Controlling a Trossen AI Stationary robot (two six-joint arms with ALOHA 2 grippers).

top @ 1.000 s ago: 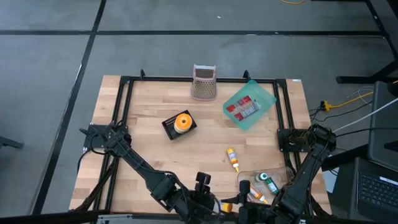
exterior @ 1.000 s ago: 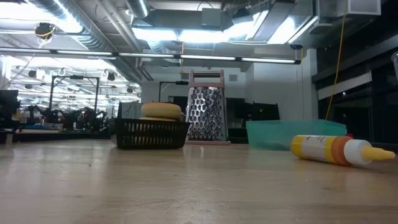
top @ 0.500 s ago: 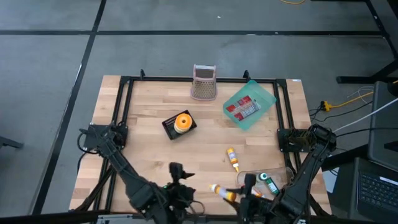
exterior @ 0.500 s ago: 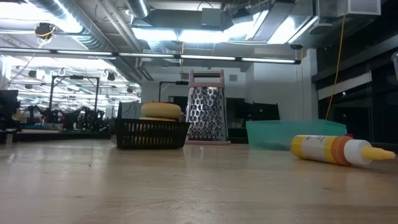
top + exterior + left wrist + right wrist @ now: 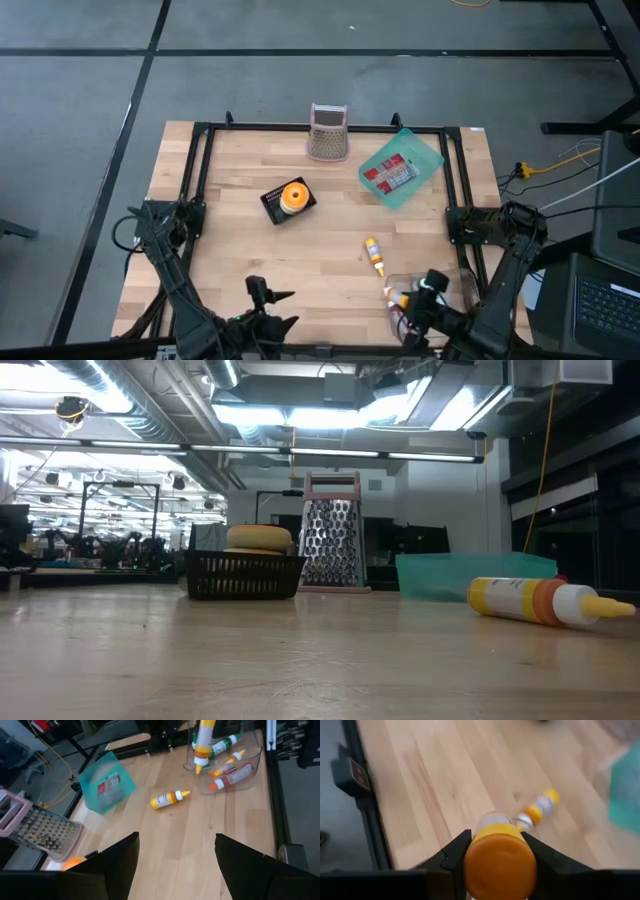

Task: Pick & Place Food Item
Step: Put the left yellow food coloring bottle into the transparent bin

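1. We see the right gripper (image 5: 497, 851) pinching a yellow sauce bottle (image 5: 500, 860) with a white cap, held over the clear bin (image 5: 235, 767) near the table's (image 5: 240, 180) front right corner.
2. In the left wrist view the held bottle (image 5: 204, 742) hangs nozzle down above the bin, which already holds several sauce bottles.
3. The left gripper (image 5: 175, 857) is spread wide and empty, near the front edge of the table, left of the middle.
4. A second yellow bottle (image 5: 374, 256) lies on its side on the table, just beside the bin.
5. Farther back we find a black basket (image 5: 287, 200) with an orange item in it, a metal grater (image 5: 328, 132) at the back edge, and a teal bag (image 5: 400, 168) towards the back right.
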